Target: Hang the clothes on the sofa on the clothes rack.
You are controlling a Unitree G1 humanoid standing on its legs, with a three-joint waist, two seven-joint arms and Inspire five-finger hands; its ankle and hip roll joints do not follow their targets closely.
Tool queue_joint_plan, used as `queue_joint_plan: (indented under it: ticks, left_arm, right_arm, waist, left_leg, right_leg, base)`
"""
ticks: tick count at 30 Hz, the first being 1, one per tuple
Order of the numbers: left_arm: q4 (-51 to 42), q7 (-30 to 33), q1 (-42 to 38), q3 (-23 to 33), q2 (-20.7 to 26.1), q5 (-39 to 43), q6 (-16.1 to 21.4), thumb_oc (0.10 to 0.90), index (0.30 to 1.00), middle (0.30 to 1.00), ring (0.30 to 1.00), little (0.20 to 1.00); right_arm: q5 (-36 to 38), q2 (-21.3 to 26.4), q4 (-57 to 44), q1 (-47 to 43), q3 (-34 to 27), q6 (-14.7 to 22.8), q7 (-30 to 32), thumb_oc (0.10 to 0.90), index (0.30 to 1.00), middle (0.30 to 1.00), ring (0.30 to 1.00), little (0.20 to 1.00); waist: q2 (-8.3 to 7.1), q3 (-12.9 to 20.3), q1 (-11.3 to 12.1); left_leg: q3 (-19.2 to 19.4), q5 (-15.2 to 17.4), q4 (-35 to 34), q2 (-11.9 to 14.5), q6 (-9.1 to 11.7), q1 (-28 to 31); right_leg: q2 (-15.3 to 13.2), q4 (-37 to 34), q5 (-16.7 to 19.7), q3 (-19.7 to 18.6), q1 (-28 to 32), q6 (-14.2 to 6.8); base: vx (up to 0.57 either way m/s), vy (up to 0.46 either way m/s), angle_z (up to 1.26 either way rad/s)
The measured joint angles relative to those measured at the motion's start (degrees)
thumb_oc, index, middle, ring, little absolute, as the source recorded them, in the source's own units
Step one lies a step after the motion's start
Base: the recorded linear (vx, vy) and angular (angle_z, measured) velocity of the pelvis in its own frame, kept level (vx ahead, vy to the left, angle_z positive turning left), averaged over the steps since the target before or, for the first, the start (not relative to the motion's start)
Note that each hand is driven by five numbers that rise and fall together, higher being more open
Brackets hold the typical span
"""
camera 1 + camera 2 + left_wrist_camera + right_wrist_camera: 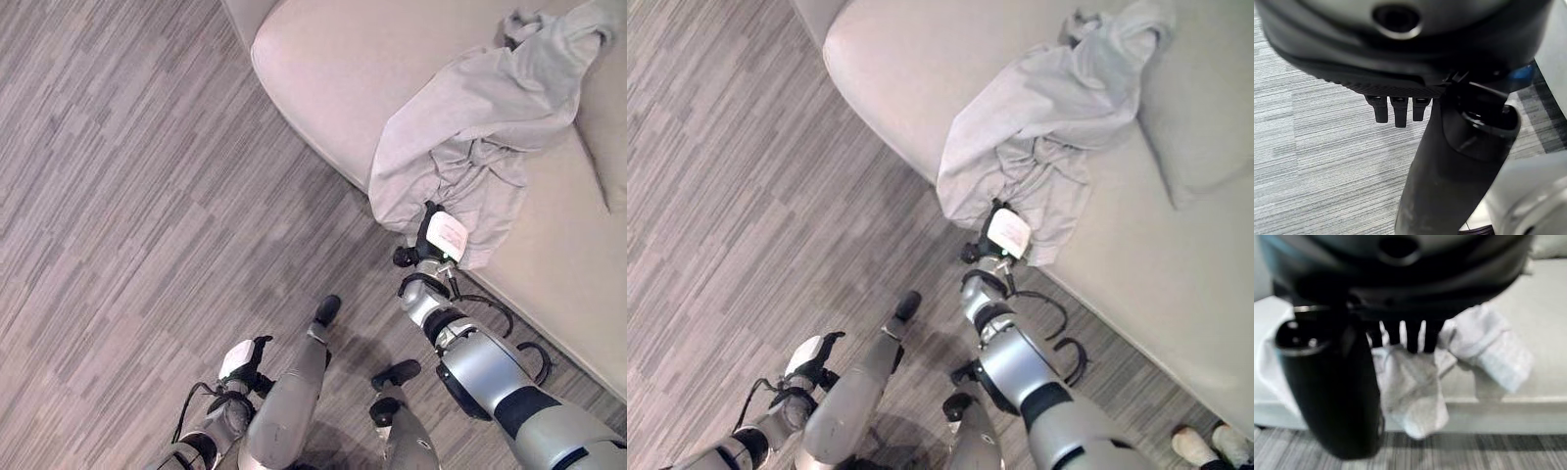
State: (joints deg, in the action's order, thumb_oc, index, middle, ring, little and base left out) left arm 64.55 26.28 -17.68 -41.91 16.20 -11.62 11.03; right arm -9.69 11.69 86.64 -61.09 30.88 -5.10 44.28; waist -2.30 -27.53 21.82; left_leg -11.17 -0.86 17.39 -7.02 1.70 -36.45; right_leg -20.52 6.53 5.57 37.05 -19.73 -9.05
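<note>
While nothing is yet lifted, items stand thus. Left hand (242, 360): low over the wood-grain floor (118, 196), well apart from the work, fingers relaxed and straight, holding nothing. Right hand (438, 238): at the hem of the pale grey garment (470, 127), fingers extended toward the cloth, no grasp visible. Garment: crumpled on the beige sofa (333, 69), one edge draped over the seat front. Risk, judged: a pinch on the hem alone may slip, or drag the garment onto the floor.

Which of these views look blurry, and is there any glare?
Right wrist view: the right hand and the grey garment are soft and out of focus. Left wrist view: the left hand blurs up close, the floor is sharp. Eye views: even light, no glare.
</note>
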Motion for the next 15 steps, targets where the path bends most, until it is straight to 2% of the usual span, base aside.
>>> queue_joint_plan:
  ticks: [2,3,5,6,10,15]
  left_arm:
    - [-1.09,0.44,-0.50,-0.79,0.28,-0.60,0.08,0.800,0.900,0.900,0.900,0.900]
    - [-1.86,0.51,-0.53,-0.75,0.21,-1.62,-0.01,0.800,0.900,0.900,0.900,0.900]
    - [-1.91,0.56,-0.52,-0.61,0.21,-2.13,-0.03,0.800,0.900,0.900,0.900,0.900]
    - [-1.70,0.61,-0.53,-0.55,0.21,-2.13,-0.08,0.800,0.900,0.900,0.900,0.900]
    - [-1.40,1.00,-0.56,-0.08,-0.11,-2.12,-0.16,0.800,0.900,0.900,0.900,0.900]
    - [0.05,1.54,-0.86,2.83,-0.82,-1.94,-0.21,0.800,0.900,0.900,0.900,0.900]
  right_arm:
    - [0.96,1.44,0.57,-1.53,-0.50,-0.02,-1.11,0.400,0.300,0.300,0.300,0.300]
    - [2.53,2.31,0.47,-1.95,-1.82,0.17,-3.69,0.400,0.300,0.300,0.300,0.300]
    - [4.72,2.20,0.26,-1.44,-2.84,0.65,-6.91,0.400,0.300,0.300,0.300,0.300]
    - [5.77,1.55,0.21,-0.58,-3.30,1.00,-7.85,0.400,0.300,0.300,0.300,0.300]
    - [9.52,-1.75,-0.56,3.00,-5.60,2.28,-9.38,0.400,0.300,0.300,0.300,0.300]
    - [15.18,-2.16,-4.71,8.78,-8.60,3.85,-9.65,0.400,0.300,0.300,0.300,0.300]
  waist:
    - [0.05,-0.03,0.32]
    - [0.05,-0.03,1.39]
    - [0.07,-0.02,1.92]
    - [0.07,-0.02,1.85]
    - [0.13,0.01,1.19]
    - [0.11,0.01,-0.96]
  left_leg:
    - [-0.68,-0.49,-0.66,-0.09,0.72,-0.49]
    - [-0.77,-0.70,-0.81,-0.13,0.76,-0.59]
    - [-0.72,-0.91,-0.82,-0.19,0.53,-0.57]
    - [-0.61,-1.32,-0.79,-0.22,-0.09,-0.57]
    - [-0.33,-1.44,-0.70,-0.60,-0.27,-0.37]
    - [-0.17,-1.38,-0.83,-0.76,-0.31,2.27]
  right_leg:
    - [-0.15,0.60,-0.17,0.64,-0.49,0.15]
    - [-0.18,0.64,-0.18,0.62,-0.72,0.17]
    - [-0.23,0.62,-0.17,0.59,-0.74,0.17]
    - [-0.26,0.58,-0.17,0.58,-0.73,0.17]
    - [-0.71,0.51,-0.16,0.38,-0.59,0.13]
    - [-0.90,0.31,-0.16,0.31,2.12,0.14]
  base:
    - [0.05,-0.003,0.22]
    - [0.03,0.009,0.06]
    - [0.02,0.011,0.01]
    - [0.00,0.000,0.00]
    - [0.01,0.000,-0.01]
    - [0.03,0.000,0.01]
